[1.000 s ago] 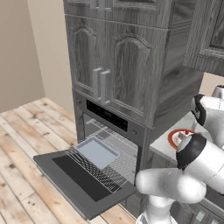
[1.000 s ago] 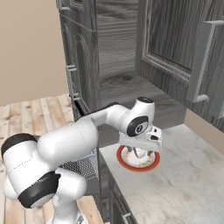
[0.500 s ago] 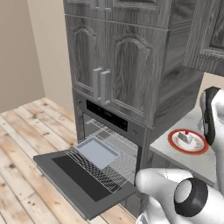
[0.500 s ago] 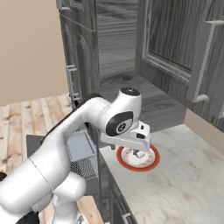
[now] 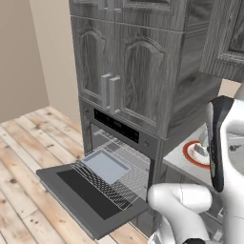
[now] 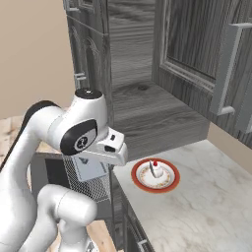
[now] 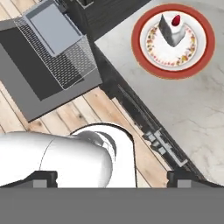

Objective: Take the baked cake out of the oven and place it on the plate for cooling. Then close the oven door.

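In my hand view the two dark fingertips (image 7: 44, 178) sit at the bottom edge, one at lower left and one at lower right, spread far apart with nothing between them. The gripper (image 7: 112, 178) hangs high above the scene, well clear of everything, looking straight down.

Moving outward from there, the baked cake (image 7: 170, 29) is in the upper right of the hand view: a white wedge with a red cherry, standing upright on the cream centre of the plate (image 7: 209, 43). The plate rests on the pale marbled counter (image 7: 192, 113), near its edge. In the right base view I see the same cake (image 6: 156, 169) on the plate (image 6: 139, 179) at the middle of the frame, on the counter (image 6: 206, 206) below the grey cabinets (image 6: 197, 44).

The oven door (image 7: 26, 94) is down and flat in the upper left of the hand view, its dark glass facing up. A wire rack (image 7: 65, 72) is pulled out over it, carrying a flat grey tray (image 7: 50, 24). In the left base view the oven (image 5: 119, 128) sits centre frame, with its black control strip above the open cavity. There the door (image 5: 81, 195) juts toward the lower left over the wooden floor (image 5: 24, 157), and the tray (image 5: 106, 165) lies on the rack (image 5: 126, 183).
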Robot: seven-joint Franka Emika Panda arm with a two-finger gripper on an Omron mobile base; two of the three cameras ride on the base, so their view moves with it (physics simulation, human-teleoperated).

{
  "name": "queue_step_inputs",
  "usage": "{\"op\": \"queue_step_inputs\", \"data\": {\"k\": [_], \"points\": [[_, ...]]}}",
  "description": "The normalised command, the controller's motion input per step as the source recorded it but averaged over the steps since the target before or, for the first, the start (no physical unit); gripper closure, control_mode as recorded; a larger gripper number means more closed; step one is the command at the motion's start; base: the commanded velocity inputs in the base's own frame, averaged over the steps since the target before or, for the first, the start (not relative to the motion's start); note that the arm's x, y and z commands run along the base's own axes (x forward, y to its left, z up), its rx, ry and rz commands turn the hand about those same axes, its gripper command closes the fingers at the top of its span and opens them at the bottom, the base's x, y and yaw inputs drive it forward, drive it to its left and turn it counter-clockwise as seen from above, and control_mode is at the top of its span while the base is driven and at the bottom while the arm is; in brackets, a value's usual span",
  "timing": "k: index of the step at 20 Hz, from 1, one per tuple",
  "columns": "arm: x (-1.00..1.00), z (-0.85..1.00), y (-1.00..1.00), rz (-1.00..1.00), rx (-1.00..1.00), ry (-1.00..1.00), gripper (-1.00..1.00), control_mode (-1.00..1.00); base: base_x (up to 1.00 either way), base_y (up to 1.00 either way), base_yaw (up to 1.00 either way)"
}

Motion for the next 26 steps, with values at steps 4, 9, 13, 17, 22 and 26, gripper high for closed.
{"op": "queue_step_inputs", "data": {"k": [4, 9, 13, 17, 22, 26], "points": [[-0.47, 0.36, 0.88, 0.02, -0.01, -0.07, -1.0, -1.0, 0.0, 0.0, 0.0], [-0.16, 0.14, 0.87, 0.04, -0.02, -0.02, -1.0, -1.0, 0.0, 0.0, 0.0], [0.0, 0.01, 0.86, 0.03, -0.01, 0.0, -1.0, -1.0, 0.0, 0.0, 0.0], [0.01, 0.0, 0.83, 0.01, 0.0, 0.0, -1.0, -1.0, 0.0, 0.0, 0.0], [0.09, -0.08, 0.78, 0.0, 0.0, 0.0, -1.0, -1.0, 0.0, 0.0, 0.0], [0.21, -0.31, 0.72, 0.0, 0.0, 0.0, -1.0, -1.0, 0.0, 0.0, 0.0]]}}
